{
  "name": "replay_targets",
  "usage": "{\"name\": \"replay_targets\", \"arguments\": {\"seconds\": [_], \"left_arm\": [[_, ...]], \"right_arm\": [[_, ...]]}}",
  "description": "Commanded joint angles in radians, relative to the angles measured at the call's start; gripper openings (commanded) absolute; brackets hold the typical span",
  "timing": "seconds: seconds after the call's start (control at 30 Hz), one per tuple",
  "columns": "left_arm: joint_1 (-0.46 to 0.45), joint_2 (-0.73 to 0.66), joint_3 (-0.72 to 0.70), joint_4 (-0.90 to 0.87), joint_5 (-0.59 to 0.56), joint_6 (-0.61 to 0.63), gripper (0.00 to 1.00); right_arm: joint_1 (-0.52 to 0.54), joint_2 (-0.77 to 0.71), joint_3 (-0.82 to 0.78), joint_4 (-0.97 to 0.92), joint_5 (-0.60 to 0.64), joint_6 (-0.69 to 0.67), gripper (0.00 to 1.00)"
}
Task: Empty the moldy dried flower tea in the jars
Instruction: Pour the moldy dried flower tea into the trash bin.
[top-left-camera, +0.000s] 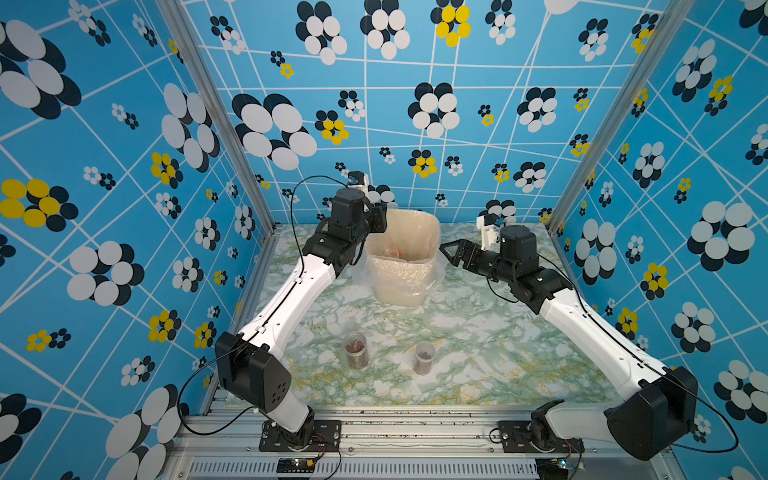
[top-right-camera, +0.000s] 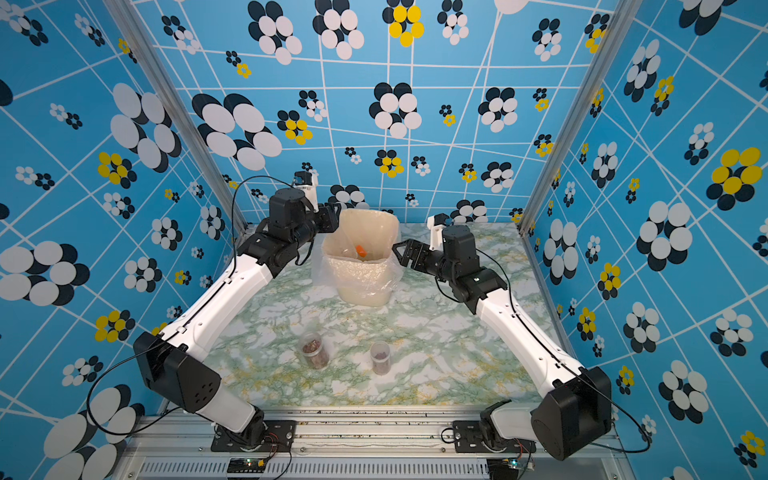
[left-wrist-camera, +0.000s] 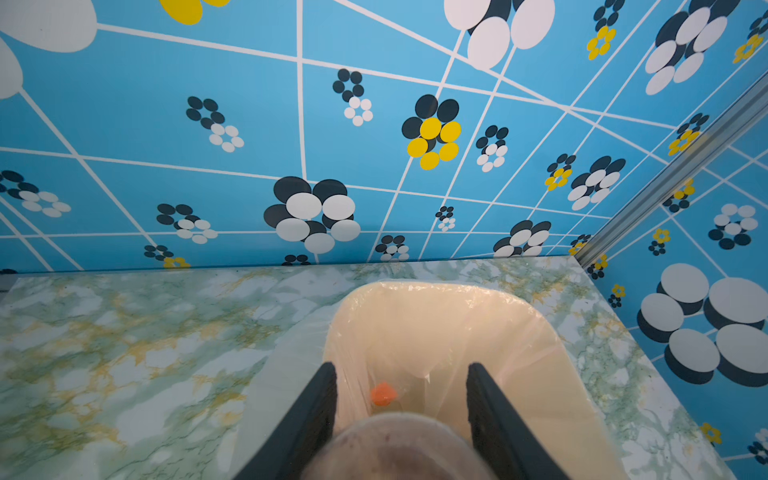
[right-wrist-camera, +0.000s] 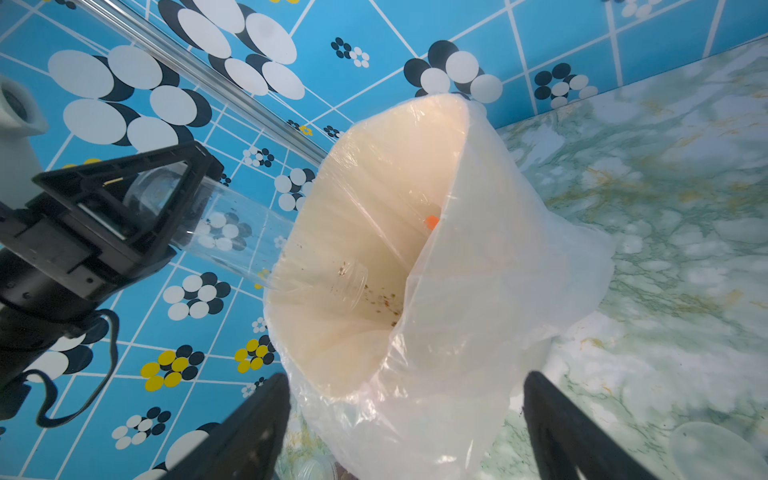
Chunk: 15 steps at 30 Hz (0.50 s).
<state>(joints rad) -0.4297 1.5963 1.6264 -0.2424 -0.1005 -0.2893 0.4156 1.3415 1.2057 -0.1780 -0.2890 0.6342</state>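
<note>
My left gripper is shut on a clear jar, tilted with its mouth down inside the cream bin. Only a few specks cling inside this jar. Crumbs of dried flower tea lie on the liner below the mouth. In both top views two more jars stand upright near the table's front, each holding reddish-brown tea. My right gripper hangs open beside the bin's right wall, nothing between its fingers.
The bin has a loose plastic liner, and an orange piece lies inside. The marble table right of the bin is bare. Patterned walls close three sides.
</note>
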Motion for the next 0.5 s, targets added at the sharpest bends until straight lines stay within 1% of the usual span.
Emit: {"name": "replay_targets", "arguments": {"seconds": [0.0,0.17,0.23,0.3,0.33,0.43,0.47], "left_arm": [[-0.009,0.008,0.047,-0.018,-0.039,0.073,0.00],[-0.014,0.010,0.058,-0.023,-0.029,0.079,0.00],[-0.014,0.007,0.054,-0.017,-0.006,0.086,0.00],[-0.009,0.013,0.065,-0.035,-0.022,0.078,0.00],[0.003,0.020,0.083,-0.059,-0.023,0.049,0.00],[0.045,0.044,0.124,-0.103,0.074,-0.056,0.00],[0.044,0.047,0.126,-0.097,0.096,-0.070,0.00]], "right_arm": [[-0.006,-0.016,0.000,-0.025,0.018,-0.025,0.90],[-0.006,-0.018,0.000,-0.034,0.024,-0.032,0.90],[-0.006,-0.018,-0.001,-0.035,0.025,-0.032,0.90],[-0.005,-0.017,0.000,-0.035,0.025,-0.033,0.90],[-0.006,-0.018,-0.001,-0.036,0.024,-0.032,0.90],[-0.006,-0.021,-0.003,-0.040,0.029,-0.037,0.90],[-0.006,-0.019,-0.002,-0.045,0.032,-0.042,0.90]]}}
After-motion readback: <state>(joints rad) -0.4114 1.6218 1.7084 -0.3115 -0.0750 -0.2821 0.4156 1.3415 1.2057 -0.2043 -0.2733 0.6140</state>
